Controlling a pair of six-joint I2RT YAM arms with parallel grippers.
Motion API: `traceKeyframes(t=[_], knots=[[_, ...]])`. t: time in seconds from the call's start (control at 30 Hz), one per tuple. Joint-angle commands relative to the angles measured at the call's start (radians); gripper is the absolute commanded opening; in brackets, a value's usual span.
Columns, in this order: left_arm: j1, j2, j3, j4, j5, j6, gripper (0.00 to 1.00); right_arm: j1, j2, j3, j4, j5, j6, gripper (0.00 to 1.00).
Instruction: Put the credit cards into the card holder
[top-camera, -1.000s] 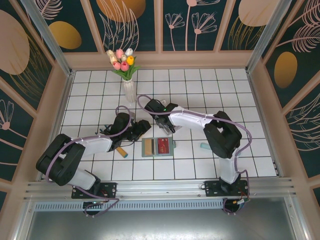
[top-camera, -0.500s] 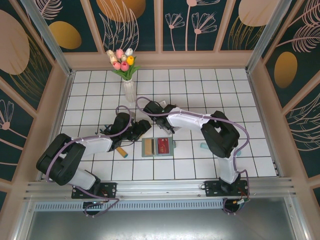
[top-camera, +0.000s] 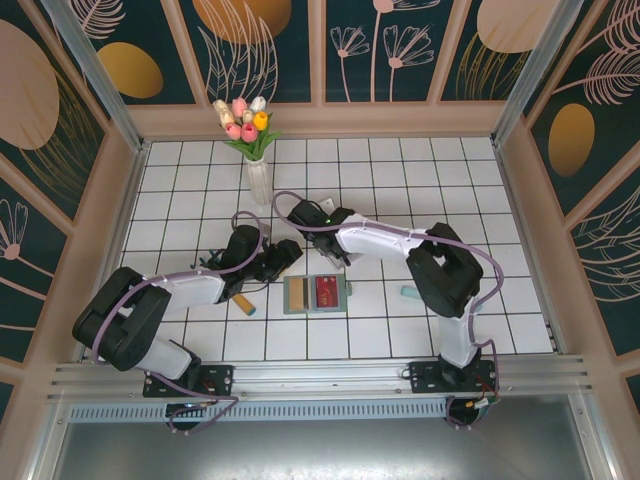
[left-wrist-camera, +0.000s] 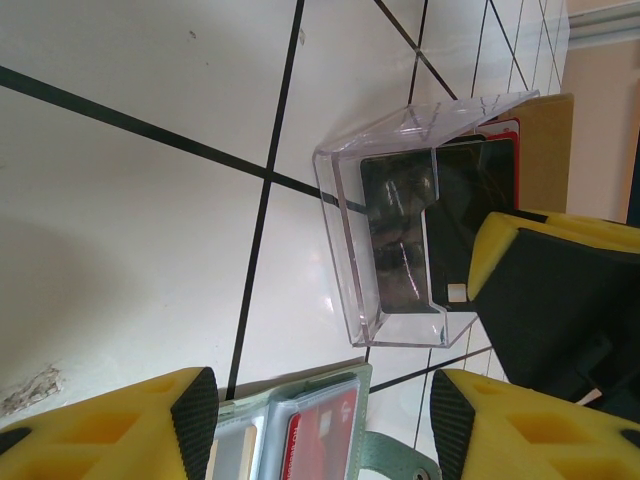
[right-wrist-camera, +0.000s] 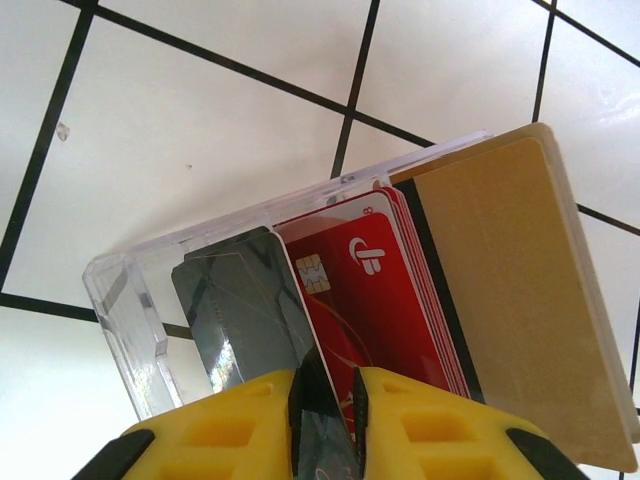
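Note:
In the right wrist view my right gripper (right-wrist-camera: 325, 400) is shut on a dark grey credit card (right-wrist-camera: 240, 300) that stands tilted in a clear plastic box (right-wrist-camera: 120, 300). Red credit cards (right-wrist-camera: 385, 290) and a tan panel (right-wrist-camera: 500, 290) lie stacked beside it. From above, the right gripper (top-camera: 322, 250) sits just behind the sage-green card holder (top-camera: 298, 296). The holder lies open, a red card (top-camera: 325, 291) in its right pocket. My left gripper (left-wrist-camera: 315, 420) hangs open over the holder's edge (left-wrist-camera: 240, 430), facing the clear box (left-wrist-camera: 345, 220); from above it (top-camera: 278, 262) lies left of the box.
A white vase of tulips (top-camera: 257, 178) stands behind the arms. A tan marker with a blue tip (top-camera: 245, 303) lies left of the holder, under the left arm. A small teal object (top-camera: 410, 292) rests beside the right arm. The tiled floor ends at walls on three sides.
The right gripper's jaws have closed on the dark grey card, with a slight shift of the wrist. The left arm has not moved.

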Motion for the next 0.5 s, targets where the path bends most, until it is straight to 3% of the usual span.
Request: traceKeyframes(t=[0.0,0.23,0.47], knots=[[0.007,0.002,0.023,0.014,0.018,-0.003,0.60,0.001,-0.047,-0.004,-0.031,0.020,0.006,0.21],[0.006,-0.005,0.018,0.010,0.017,-0.001,0.60,0.001,-0.072,-0.008,-0.028,-0.019,0.012,0.14],[0.006,-0.041,0.022,-0.008,0.007,0.011,0.61,0.001,-0.186,-0.028,-0.004,-0.163,0.054,0.06]])
